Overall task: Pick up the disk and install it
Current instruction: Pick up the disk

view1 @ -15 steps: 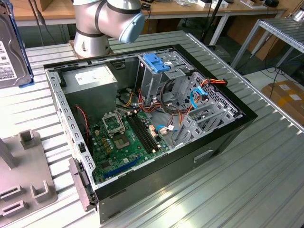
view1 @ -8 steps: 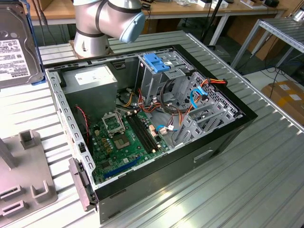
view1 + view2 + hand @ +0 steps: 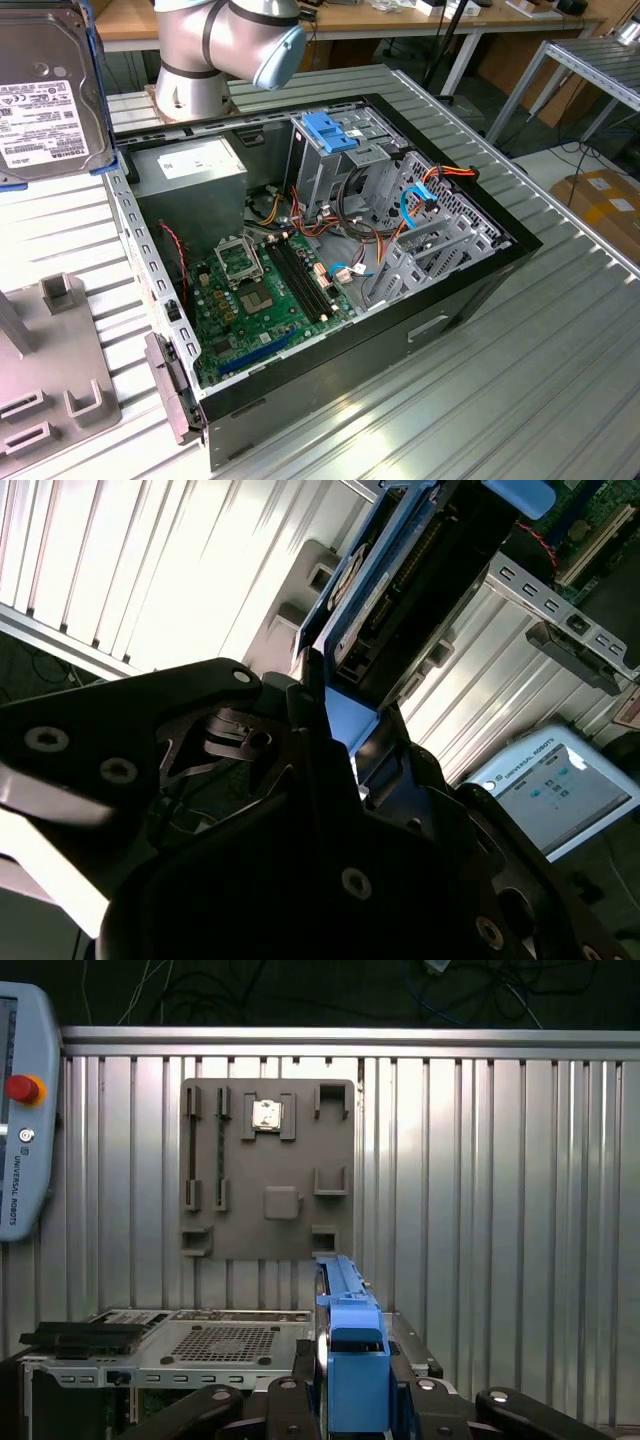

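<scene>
One disk (image 3: 45,90) is being held up off the surface (image 3: 520,380), hanging large and close at the exterior view's left with its white label facing out and its blue frame around the edge. One hand (image 3: 355,1375) is clamping it: in both wrist views the black fingers are pressing against the blue frame from either side, and the disk (image 3: 345,1300) is standing edge-on above them. The second wrist view is showing the hand (image 3: 345,730) from one side, with the disk (image 3: 420,580) running away from the grip. One arm (image 3: 215,45) is standing behind one open computer case (image 3: 330,370), which is lying on its side. The exterior view is looking into the case, at one green board (image 3: 260,290), one grey box with a white label (image 3: 190,165) and one blue-capped cage (image 3: 330,130). One grey plate (image 3: 60,370) is lying beside the case; the first wrist view is looking at this plate (image 3: 240,1230) face-on. One control tablet (image 3: 25,1130) is showing in both wrist views.
</scene>
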`<state>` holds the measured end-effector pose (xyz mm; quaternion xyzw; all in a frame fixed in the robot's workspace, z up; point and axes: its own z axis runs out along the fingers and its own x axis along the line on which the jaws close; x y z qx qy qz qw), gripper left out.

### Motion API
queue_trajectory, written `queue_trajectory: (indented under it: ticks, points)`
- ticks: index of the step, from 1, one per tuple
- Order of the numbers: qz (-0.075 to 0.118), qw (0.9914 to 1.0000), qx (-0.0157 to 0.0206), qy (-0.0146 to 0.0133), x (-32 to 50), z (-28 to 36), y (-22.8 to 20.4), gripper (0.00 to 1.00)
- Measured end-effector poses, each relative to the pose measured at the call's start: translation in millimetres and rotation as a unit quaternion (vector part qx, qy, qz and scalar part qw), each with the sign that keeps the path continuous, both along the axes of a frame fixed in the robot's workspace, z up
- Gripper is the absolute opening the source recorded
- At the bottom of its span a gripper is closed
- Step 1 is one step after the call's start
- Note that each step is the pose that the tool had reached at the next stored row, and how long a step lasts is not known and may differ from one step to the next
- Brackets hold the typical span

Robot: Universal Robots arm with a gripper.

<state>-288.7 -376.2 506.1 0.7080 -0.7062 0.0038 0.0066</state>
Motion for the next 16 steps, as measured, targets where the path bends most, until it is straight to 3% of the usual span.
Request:
queue_trajectory:
  ticks: [10,13,16]
  points:
    - [0.0,1.0,0.0,0.0,20.0,0.0,0.1,0.36]
    - [0.0,1.0,0.0,0.0,38.2,0.0,0.1,0.36]
    - [0.0,1.0,0.0,0.0,46.2,0.0,0.1,0.36]
